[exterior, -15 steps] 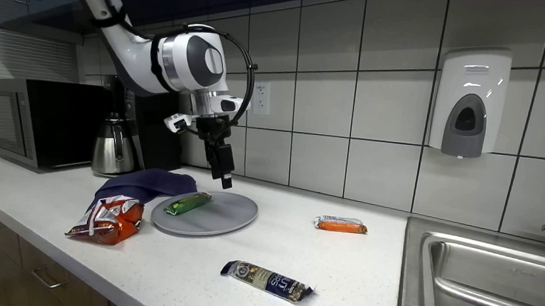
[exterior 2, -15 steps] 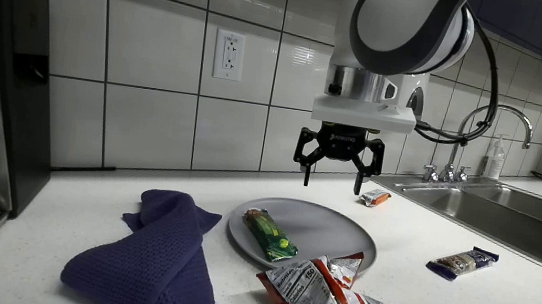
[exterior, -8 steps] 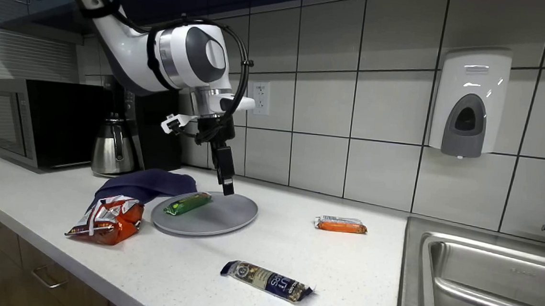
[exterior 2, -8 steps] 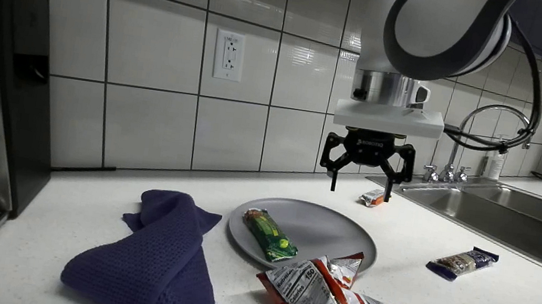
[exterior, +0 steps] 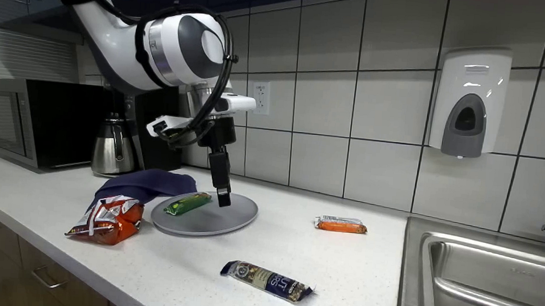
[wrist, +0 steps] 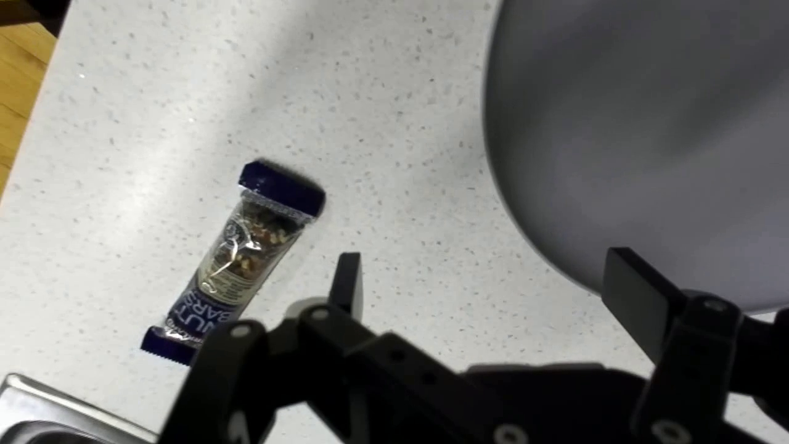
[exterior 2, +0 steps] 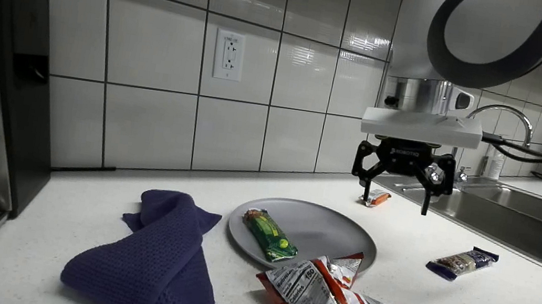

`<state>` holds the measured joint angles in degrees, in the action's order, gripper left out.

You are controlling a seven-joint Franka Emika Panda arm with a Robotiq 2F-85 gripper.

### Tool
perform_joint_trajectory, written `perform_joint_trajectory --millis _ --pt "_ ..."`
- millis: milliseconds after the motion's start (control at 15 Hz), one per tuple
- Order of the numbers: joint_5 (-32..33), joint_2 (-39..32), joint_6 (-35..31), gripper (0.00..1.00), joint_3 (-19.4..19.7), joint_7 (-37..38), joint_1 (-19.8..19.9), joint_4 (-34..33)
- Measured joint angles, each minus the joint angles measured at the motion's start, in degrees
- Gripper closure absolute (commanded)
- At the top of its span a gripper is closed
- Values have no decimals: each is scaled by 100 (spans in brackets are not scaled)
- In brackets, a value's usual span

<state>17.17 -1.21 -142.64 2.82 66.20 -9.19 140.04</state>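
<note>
My gripper (exterior 2: pixel 395 207) hangs above the counter with its jaws wide apart and nothing between them. In the wrist view the gripper (wrist: pixel 484 253) has one finger (wrist: pixel 346 283) near the blue-ended nut bar (wrist: pixel 237 253) and the other over the rim of the grey plate (wrist: pixel 616 135). That nut bar (exterior: pixel 268 281) lies flat on the counter, apart from the plate (exterior: pixel 219 223). A green-wrapped bar (exterior 2: pixel 270 235) rests on the plate (exterior 2: pixel 324 228). Farther back, by the wall, lies an orange-wrapped bar (exterior: pixel 342 224); in an exterior view one finger partly covers it.
A red chip bag (exterior 2: pixel 329 303) sits against the plate's front side. The dark blue towel (exterior 2: pixel 154 263) lies beside it. A metal sink (exterior: pixel 497 293) borders the counter on the right. Coffee machine (exterior 2: pixel 10 83), steel carafe (exterior: pixel 112 149) and microwave (exterior: pixel 39 122) stand at the left.
The open gripper has moved rightward in an exterior view, away from over the plate's middle toward the nut bar's side, and sunk slightly. Bars, plate, bag and towel have stayed put.
</note>
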Motion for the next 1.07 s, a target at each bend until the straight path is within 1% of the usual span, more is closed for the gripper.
perform_joint_trajectory --millis 267,667,1067 --pt "84 385 73 0 -32 315 159 384" --pt "90 948 355 0 -176 515 478 852" --pt "90 1205 453 0 -226 557 870 1138"
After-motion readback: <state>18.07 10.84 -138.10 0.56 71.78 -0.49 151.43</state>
